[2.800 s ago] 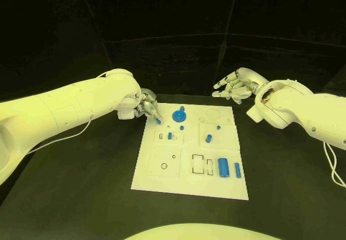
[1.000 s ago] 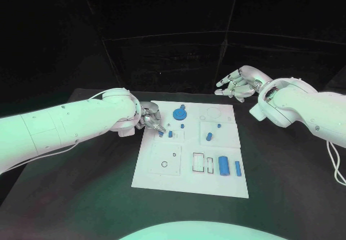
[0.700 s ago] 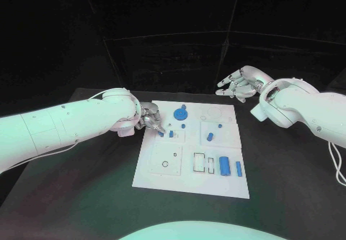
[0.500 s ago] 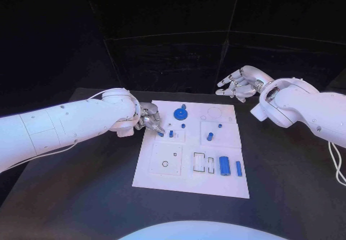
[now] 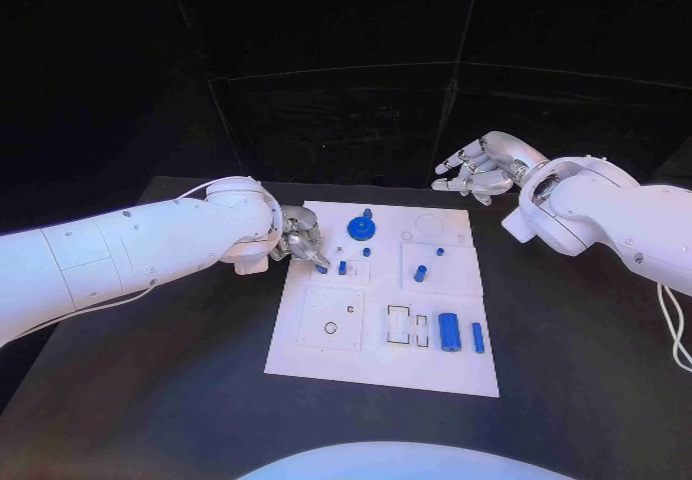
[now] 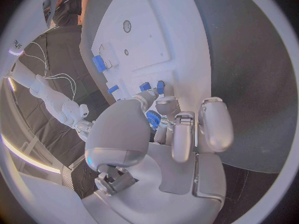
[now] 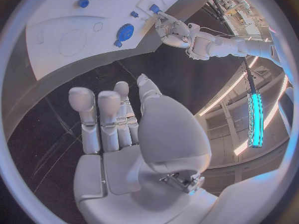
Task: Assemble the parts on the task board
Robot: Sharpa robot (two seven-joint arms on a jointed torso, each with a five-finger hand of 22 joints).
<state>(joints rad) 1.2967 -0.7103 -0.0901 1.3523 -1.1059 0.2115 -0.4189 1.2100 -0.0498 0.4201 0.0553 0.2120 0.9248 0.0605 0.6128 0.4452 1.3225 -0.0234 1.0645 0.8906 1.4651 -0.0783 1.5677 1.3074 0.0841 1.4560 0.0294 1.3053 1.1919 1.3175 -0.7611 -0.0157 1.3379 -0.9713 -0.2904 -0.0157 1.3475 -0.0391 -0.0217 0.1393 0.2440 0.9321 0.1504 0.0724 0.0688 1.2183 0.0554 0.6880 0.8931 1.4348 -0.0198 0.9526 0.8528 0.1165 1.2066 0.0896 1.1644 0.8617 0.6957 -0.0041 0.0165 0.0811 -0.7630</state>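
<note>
I count one white task board (image 5: 378, 360) carrying about nine blue parts (image 5: 449, 333): seven across its upper half and two towards the lower right of the frame. I have two hands, my left hand (image 5: 300, 240) and my right hand (image 5: 476, 170).

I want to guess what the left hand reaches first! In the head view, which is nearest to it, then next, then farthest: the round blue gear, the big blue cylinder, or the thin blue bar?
From the left hand:
1. Round blue gear, at the board's far end.
2. Big blue cylinder, near end, right side.
3. Thin blue bar, just right of the cylinder.
</note>
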